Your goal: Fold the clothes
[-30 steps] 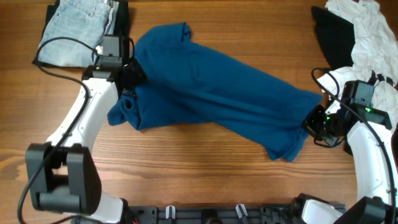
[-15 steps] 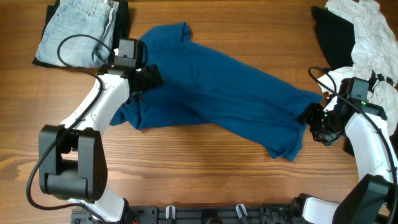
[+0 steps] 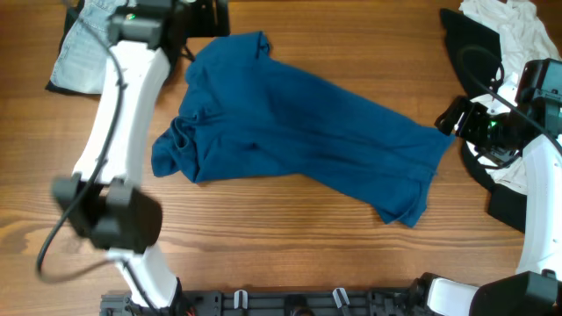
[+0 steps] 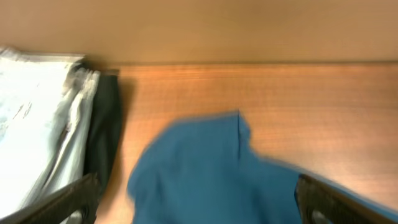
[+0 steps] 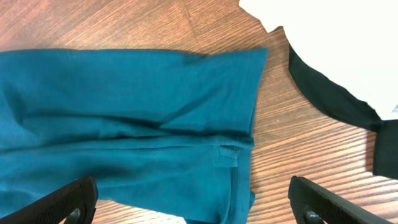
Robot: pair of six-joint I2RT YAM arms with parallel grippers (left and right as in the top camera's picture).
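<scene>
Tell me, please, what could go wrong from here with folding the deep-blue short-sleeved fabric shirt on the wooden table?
The deep-blue short-sleeved shirt lies diagonally, bunched at its left end; a fold now would likely trap creases. The open right gripper hovers between the shirt's hem and the black garment, so it may pinch the wrong cloth.

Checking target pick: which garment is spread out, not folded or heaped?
The blue shirt, spread diagonally across mid-table. The jeans lie folded far left; the white and black clothes are heaped far right.
</scene>
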